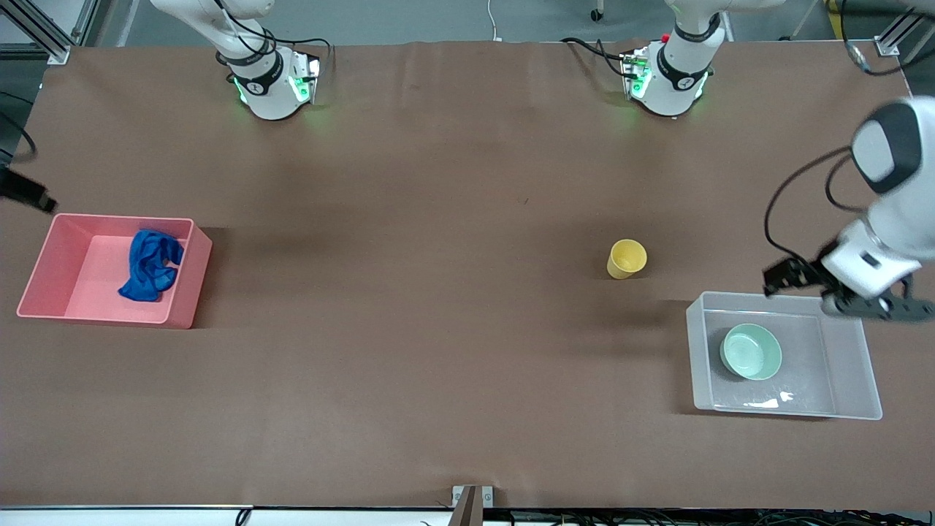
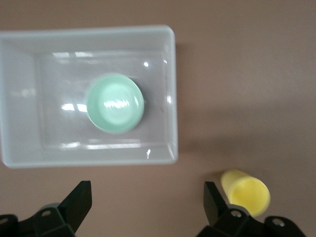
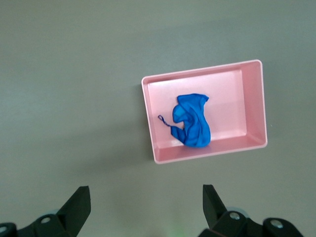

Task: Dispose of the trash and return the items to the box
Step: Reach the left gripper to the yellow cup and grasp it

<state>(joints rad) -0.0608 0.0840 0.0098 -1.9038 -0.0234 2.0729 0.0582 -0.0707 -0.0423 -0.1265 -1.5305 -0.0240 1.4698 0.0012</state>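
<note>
Both grippers wide open, empty: left gripper (image 1: pixel 847 292) at frame right over translucent clear-white rectangular plastic bin (image 1: pixel 851 409) holding pale mint-green round bowl (image 1: pixel 751 351), right gripper (image 3: pixel 145 210) above pink rectangular bin (image 3: pixel 254 106) with royal-blue cloth rag (image 3: pixel 194 121).

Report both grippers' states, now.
Left gripper: open, holding nothing, above the table beside the clear bin.
Right gripper: open, holding nothing, high above the table near the pink bin.

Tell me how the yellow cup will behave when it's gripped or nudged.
The yellow cup looks thin plastic, so probably light and easily tipped. Its round wall suggests it would roll once over. Smooth sides may slip, and squeezing could flex them.
</note>
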